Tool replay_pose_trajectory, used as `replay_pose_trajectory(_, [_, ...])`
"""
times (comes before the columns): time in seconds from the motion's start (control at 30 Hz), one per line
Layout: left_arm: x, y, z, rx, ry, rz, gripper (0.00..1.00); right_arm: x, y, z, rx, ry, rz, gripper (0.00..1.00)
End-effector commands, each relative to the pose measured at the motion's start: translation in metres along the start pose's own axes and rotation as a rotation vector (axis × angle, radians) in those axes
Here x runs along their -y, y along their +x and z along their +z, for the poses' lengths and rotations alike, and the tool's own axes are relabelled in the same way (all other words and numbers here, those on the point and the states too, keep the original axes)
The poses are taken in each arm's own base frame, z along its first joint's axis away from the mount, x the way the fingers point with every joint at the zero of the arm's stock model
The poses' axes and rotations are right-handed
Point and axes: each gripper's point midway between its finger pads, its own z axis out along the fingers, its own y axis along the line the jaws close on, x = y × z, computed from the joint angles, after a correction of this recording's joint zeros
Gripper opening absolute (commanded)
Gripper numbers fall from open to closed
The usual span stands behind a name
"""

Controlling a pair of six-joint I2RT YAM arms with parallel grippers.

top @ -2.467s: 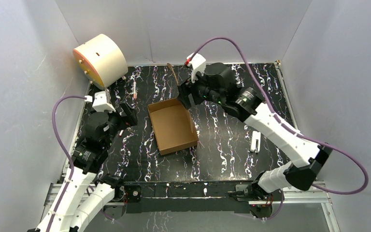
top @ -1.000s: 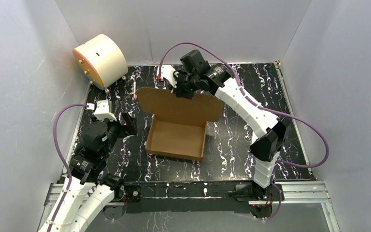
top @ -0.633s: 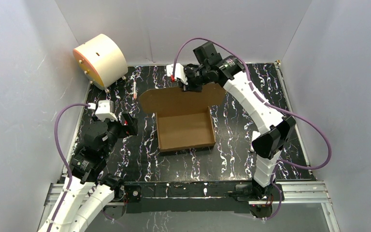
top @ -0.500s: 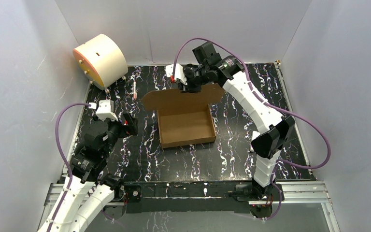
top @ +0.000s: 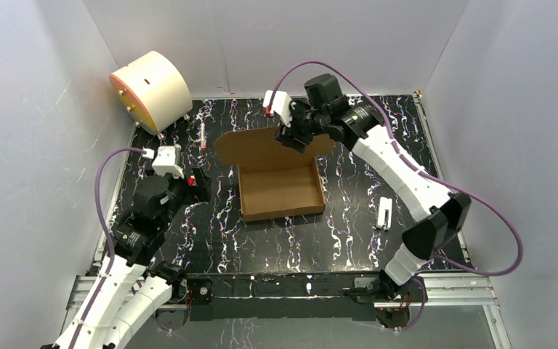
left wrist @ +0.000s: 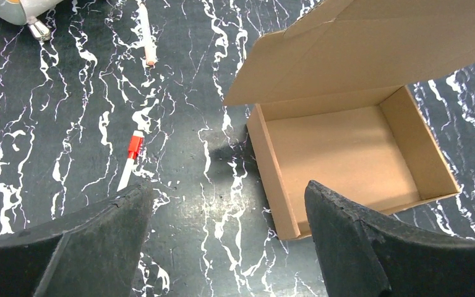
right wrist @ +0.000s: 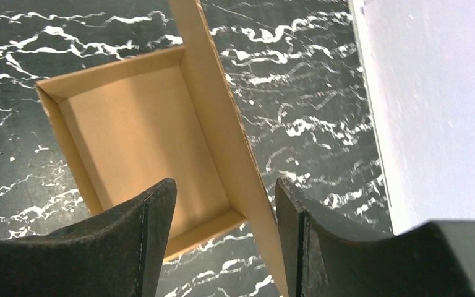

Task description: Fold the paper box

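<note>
**Box open mid-table, lid standing between parted fingers**

The paper box (top: 280,190) sits in the middle of the table (top: 349,233), its tray open and its lid (top: 261,149) raised along the far wall. The right gripper (right wrist: 224,182) straddles the lid's free edge: fingers apart, a gap on each side, gripping nothing. The left gripper (left wrist: 227,189) hangs left of the box, spread wide and empty. Around it are one cream drum (top: 152,89) in the far-left corner and two pen-like sticks on the left — one white (left wrist: 146,34), one red-tipped (left wrist: 131,158) — both clear of the box. One small white piece (top: 384,212) lies on the right.

Left hand (left wrist: 224,193) and right hand (right wrist: 224,185) agape
</note>
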Motion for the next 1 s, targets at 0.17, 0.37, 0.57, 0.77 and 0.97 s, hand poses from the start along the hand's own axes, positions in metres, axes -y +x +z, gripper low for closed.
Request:
replay_pose_trajectory(0.17, [0.017, -0.027, 0.022, -0.036, 0.053, 0.119, 0.90, 0.036, 0.009, -0.072, 0.101, 0.292, 0.164, 0.78])
replay_pose_trajectory(0.37, [0.020, -0.034, 0.047, -0.110, 0.065, 0.127, 0.90, 0.041, 0.049, -0.091, 0.115, 0.347, 0.235, 0.78])
replay_pose_trajectory(0.57, [0.025, -0.050, 0.065, -0.121, 0.129, 0.090, 0.90, 0.052, 0.080, -0.097, 0.140, 0.394, 0.300, 0.75])
replay_pose_trajectory(0.77, [0.045, -0.066, 0.077, -0.136, 0.220, 0.109, 0.86, 0.056, 0.087, -0.089, 0.149, 0.365, 0.325, 0.67])
replay_pose_trajectory(0.97, [0.048, -0.063, 0.090, -0.191, 0.241, 0.144, 0.86, 0.061, 0.098, -0.083, 0.139, 0.362, 0.315, 0.65])
